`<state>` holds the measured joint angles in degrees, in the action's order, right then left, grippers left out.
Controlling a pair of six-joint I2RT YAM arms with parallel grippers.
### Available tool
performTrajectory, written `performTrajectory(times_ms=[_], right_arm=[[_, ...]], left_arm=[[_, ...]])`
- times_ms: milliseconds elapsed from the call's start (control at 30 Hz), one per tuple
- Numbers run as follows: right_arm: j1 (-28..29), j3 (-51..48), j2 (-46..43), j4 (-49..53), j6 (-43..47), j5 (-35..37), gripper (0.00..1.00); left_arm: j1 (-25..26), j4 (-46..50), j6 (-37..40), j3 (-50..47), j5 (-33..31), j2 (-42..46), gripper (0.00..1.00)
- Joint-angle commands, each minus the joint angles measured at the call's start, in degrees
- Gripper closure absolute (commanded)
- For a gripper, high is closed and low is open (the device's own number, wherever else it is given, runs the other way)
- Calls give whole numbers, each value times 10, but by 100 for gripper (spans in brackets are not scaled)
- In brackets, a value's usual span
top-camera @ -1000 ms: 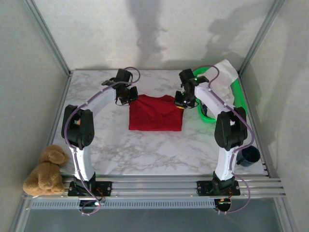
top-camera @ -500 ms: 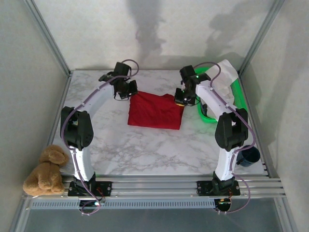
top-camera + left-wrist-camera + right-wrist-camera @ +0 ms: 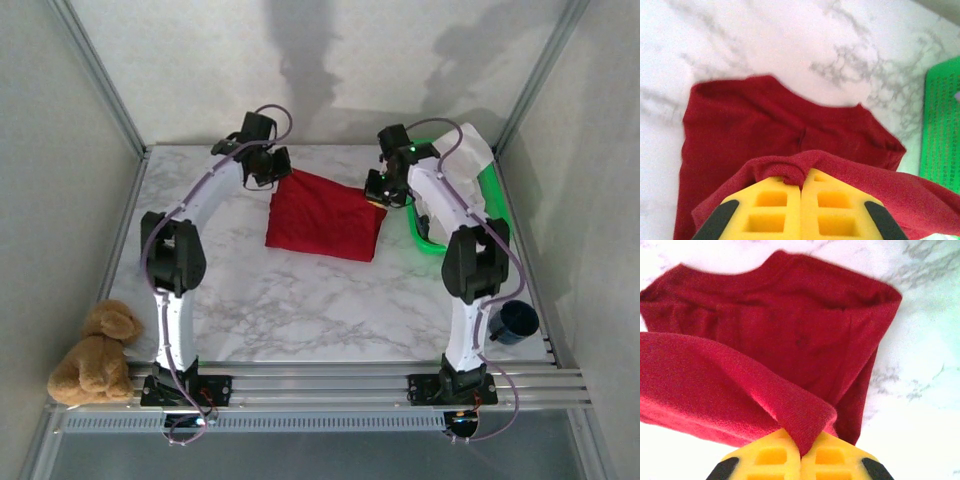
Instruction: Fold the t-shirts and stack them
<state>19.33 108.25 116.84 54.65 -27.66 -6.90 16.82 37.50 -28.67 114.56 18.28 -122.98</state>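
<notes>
1. Both my arms were reaching out over the far half of the table, elbows bent and wrists tipped down, one at each far corner of the shirt.
2. My left gripper (image 3: 801,190) had its yellow pads pressed together, pinching a bunched edge of the red t-shirt (image 3: 325,222) at its far left corner.
3. My right gripper (image 3: 800,452) was doing the same at the far right corner. It was clamped on a fold of red cloth that draped over the fingertips.
4. The shirt was deep red and roughly rectangular. The pinched edge was raised above the layer below, and the rest lay flat near the middle of the table, a bit toward the far side.
5. The white t-shirt (image 3: 466,150) hung over the far end of the green basket (image 3: 494,195) by the right edge.
6. The table (image 3: 300,310) was white marble with grey veins. A tan teddy bear (image 3: 93,350) slumped at the near left corner and a dark mug (image 3: 516,322) sat at the near right. Around it all were pale walls and metal frame posts.
</notes>
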Motion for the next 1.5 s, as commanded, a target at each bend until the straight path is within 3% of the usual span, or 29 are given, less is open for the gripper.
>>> performTrajectory(times_ms=[0,200,233,267,333,367,467,633,900,1000,1167,1267,1467], right_arm=[[-23,52,73,0,12,15,100],[-32,143,181,19,26,-26,98],[-32,151,188,24,29,-24,94],[-32,163,194,29,32,-20,89],[-32,185,199,45,41,-19,73],[-32,188,194,48,44,-17,64],[-31,176,157,51,45,-1,53],[-21,106,71,45,43,1,52],[17,-40,35,-14,32,-58,57],[27,-81,46,-44,24,-67,62],[35,-159,43,-74,17,-76,68],[45,-221,18,-88,18,-79,68],[66,-333,-83,-95,15,-86,65]], left_arm=[[-20,21,8,38,-8,-64,100],[-30,-9,1,41,5,-140,100],[-32,-15,-1,41,9,-148,96],[-33,-22,-2,42,10,-154,82],[-36,-24,-3,49,7,-160,70],[-39,-27,-3,51,3,-158,58],[-42,-35,-1,47,-20,-132,37],[-36,-54,-1,-4,-34,-52,33],[0,-94,-2,-164,-46,38,34],[12,-132,-9,-225,-34,44,45],[28,-155,-8,-310,-58,55,84],[32,-174,-13,-380,-63,87,92],[54,-182,-27,-515,-88,191,93]])
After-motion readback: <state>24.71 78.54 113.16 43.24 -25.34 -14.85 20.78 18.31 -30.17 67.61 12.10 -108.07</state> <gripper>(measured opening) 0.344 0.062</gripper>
